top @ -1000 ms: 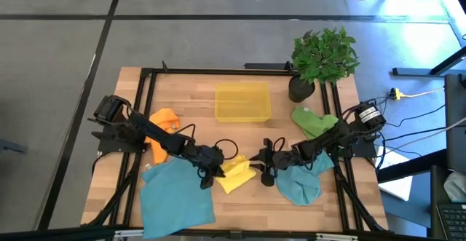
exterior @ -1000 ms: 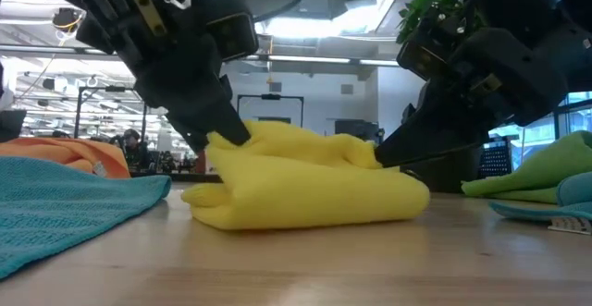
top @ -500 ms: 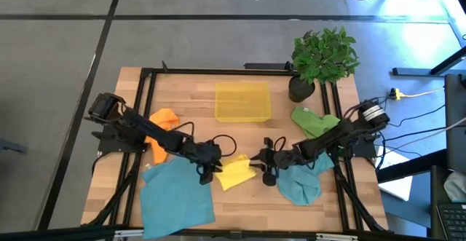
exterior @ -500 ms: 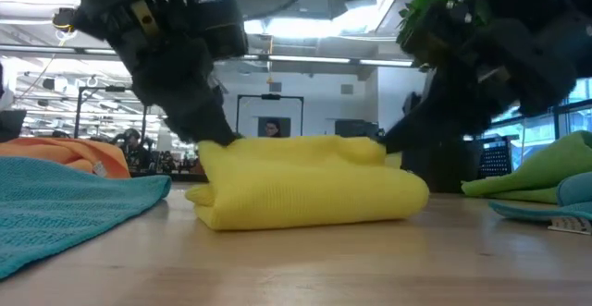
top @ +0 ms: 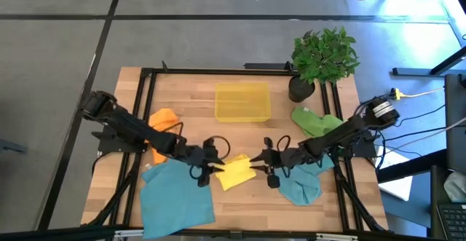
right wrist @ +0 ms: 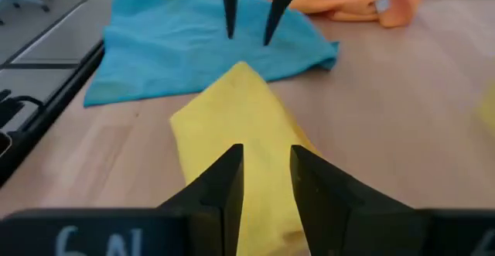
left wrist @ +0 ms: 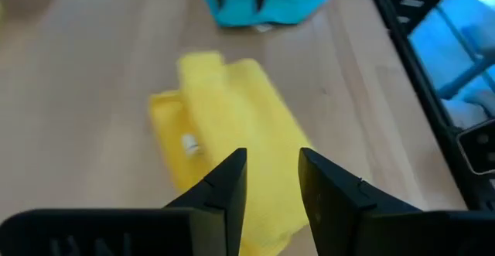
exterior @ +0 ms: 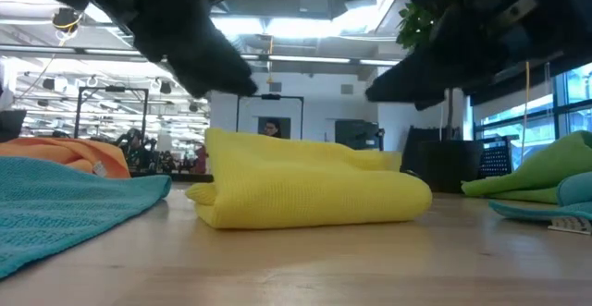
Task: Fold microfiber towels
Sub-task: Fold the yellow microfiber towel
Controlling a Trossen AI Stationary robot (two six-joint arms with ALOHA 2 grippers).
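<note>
High view: wood table (top: 189, 99). Folded yellow towel (top: 234, 173) lies near the middle front. Left gripper (top: 208, 168) sits at its left edge, right gripper (top: 262, 170) at its right edge, tips facing each other across the towel. Big teal towel (top: 177, 197) spread flat at front left, under the left arm. Second teal towel (top: 300, 186) bunched at front right, under the right arm. Orange towel (top: 164, 119) crumpled at left, green towel (top: 313, 121) at right beside the plant (top: 322, 54). Yellow bin (top: 242, 102) behind centre, well apart from the yellow towel.

Low view: yellow towel (exterior: 310, 189) lies folded on the table, nothing clamping it. Both grippers hang above it, left one (exterior: 199, 52) over its left end, right one (exterior: 416, 75) over its right end; neither touches the cloth. Teal towel (exterior: 65, 204) at left with orange (exterior: 65, 151) behind it; green (exterior: 541, 175) over teal (exterior: 546, 209) at right.

Left wrist view: left gripper (left wrist: 272, 180) has fingers (left wrist: 224, 182) apart by a narrow gap, nothing between them, yellow towel (left wrist: 232, 151) below. Teal towel (left wrist: 263, 1) farther off.

Right wrist view: right gripper (right wrist: 263, 180) has fingers (right wrist: 220, 180) apart by a narrow gap, empty, over the yellow towel (right wrist: 240, 140). Beyond it, teal towel (right wrist: 186, 39), orange towel (right wrist: 363, 1), and the left gripper's tips (right wrist: 249, 8).
</note>
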